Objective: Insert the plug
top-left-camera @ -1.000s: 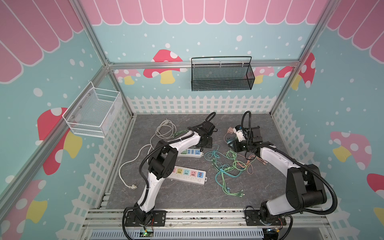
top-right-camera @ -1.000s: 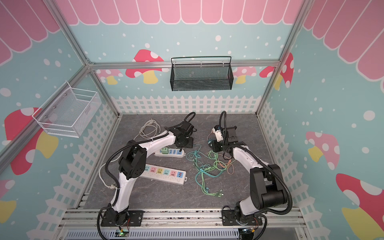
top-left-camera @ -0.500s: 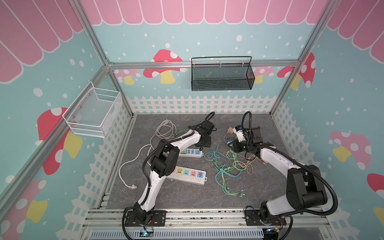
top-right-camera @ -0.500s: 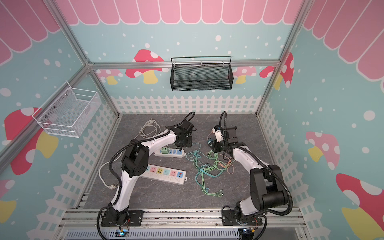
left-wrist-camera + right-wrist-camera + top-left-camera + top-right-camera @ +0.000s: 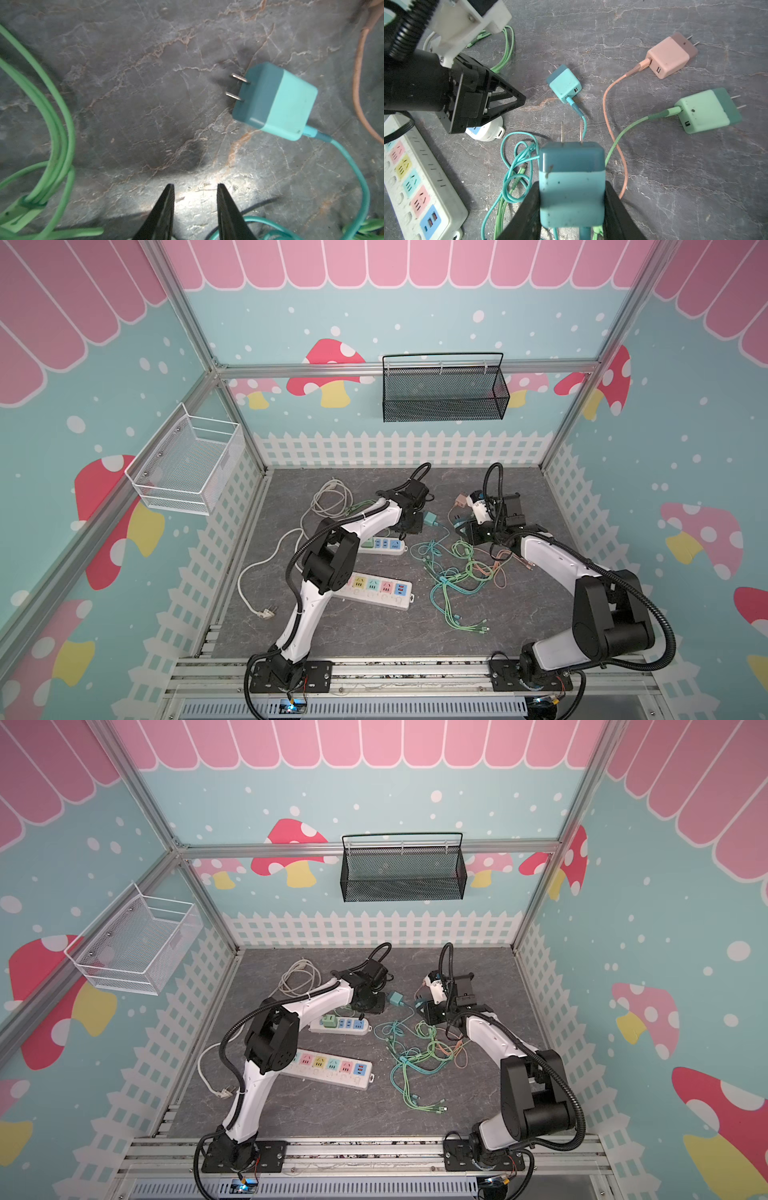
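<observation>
Your right tool (image 5: 572,185) is clenched on a teal plug (image 5: 571,166), its prongs aimed toward the loose teal plug (image 5: 564,84) lying on the bench (image 5: 675,176). Your left tool (image 5: 195,186), jaws parted and empty, hovers near the loose teal plug.

Teal mushroom-print walls (image 5: 415,323), pink scalloped trim (image 5: 374,265). Black mesh basket (image 5: 442,391) on back wall; white wire basket (image 5: 187,466) to its left; grey marbled desk (image 5: 374,630) beneath it.
</observation>
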Motion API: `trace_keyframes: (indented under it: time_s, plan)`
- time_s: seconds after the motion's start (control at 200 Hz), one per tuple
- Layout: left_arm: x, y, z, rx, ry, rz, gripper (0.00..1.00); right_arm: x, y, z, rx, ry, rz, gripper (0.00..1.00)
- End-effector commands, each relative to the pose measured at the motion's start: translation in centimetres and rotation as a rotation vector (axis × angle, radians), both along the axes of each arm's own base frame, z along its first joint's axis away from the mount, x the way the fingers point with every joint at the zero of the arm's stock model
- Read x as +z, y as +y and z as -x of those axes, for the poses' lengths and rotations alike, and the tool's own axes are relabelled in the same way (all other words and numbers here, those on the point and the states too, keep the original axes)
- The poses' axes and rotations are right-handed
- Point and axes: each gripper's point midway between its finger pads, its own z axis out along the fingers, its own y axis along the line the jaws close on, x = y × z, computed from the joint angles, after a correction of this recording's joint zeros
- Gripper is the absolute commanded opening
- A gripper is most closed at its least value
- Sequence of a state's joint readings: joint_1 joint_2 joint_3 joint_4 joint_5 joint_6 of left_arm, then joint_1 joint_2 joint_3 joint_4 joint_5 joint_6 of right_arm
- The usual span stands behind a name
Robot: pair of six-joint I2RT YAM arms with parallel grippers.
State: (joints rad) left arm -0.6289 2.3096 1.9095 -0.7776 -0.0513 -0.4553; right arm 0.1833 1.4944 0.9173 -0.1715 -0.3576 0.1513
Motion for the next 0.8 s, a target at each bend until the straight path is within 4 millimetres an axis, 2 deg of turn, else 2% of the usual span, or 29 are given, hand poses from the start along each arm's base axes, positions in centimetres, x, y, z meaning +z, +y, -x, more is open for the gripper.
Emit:
trace_keyframes:
  time_s: [0.0, 0.185, 0.275, 0.505, 0.795]
  plan:
    - [0.1, -0.1, 0.4, -0.022, 0.020, 0.014, 0.42, 1.0, -0.2, -0.2, -0.009, -0.036, -0.004, 0.23]
    - [1.9, -2.6, -1.0, 0.023, 0.017, 0.144, 0.63, 1.4, -0.3, -0.2, -0.020, -0.051, -0.005, 0.23]
    - [2.6, -3.8, -1.6, 0.062, 0.010, 0.209, 0.69, 1.6, -0.5, -0.3, -0.038, -0.063, -0.003, 0.23]
    - [2.2, -6.2, -3.4, 0.229, 0.032, 0.383, 0.73, 2.6, -1.5, -0.3, -0.103, -0.122, -0.002, 0.22]
    - [0.9, -7.3, -4.4, 0.396, 0.032, 0.421, 0.80, 2.9, -1.6, 0.2, -0.110, -0.138, -0.011, 0.22]
